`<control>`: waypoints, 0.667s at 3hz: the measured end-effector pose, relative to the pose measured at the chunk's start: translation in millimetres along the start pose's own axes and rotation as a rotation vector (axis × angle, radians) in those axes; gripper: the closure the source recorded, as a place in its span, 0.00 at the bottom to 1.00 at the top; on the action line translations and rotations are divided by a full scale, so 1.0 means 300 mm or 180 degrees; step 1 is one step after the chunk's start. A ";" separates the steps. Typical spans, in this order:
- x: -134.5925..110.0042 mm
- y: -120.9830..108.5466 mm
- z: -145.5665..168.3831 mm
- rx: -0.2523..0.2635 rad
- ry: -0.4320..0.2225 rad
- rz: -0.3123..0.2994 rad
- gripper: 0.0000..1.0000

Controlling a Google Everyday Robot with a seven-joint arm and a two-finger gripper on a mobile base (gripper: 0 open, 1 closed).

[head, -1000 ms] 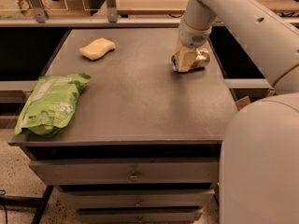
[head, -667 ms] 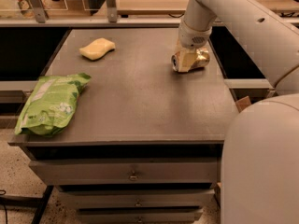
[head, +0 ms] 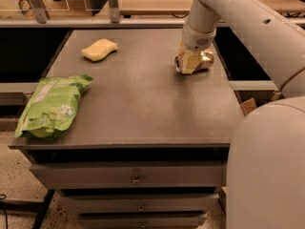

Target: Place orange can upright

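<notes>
The orange can [head: 208, 57] lies on its side on the dark table [head: 143, 104], near the far right edge. Its silver rim faces left and its golden side shows on the right. My gripper [head: 192, 65] comes straight down from the white arm onto the can's middle. A pale finger [head: 189, 61] lies across the front of the can, and the gripper is closing on it. The can rests on the tabletop.
A yellow sponge [head: 99, 49] lies at the far left of the table. A green snack bag [head: 50, 106] lies at the front left corner, partly over the edge. Drawers [head: 136, 178] sit below the tabletop. My white body fills the lower right.
</notes>
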State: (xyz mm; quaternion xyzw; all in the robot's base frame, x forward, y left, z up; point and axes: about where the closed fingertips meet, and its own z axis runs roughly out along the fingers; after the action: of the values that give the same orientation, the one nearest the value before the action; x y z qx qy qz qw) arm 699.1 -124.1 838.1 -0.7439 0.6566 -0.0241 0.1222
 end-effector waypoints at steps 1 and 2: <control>-0.016 -0.003 -0.085 0.0046 -0.0262 0.0182 0.96; -0.046 -0.011 -0.281 0.0217 -0.0579 0.0557 1.00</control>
State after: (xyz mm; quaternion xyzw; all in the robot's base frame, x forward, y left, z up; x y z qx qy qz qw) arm 683.8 -122.7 922.3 -0.6783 0.7040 0.0319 0.2082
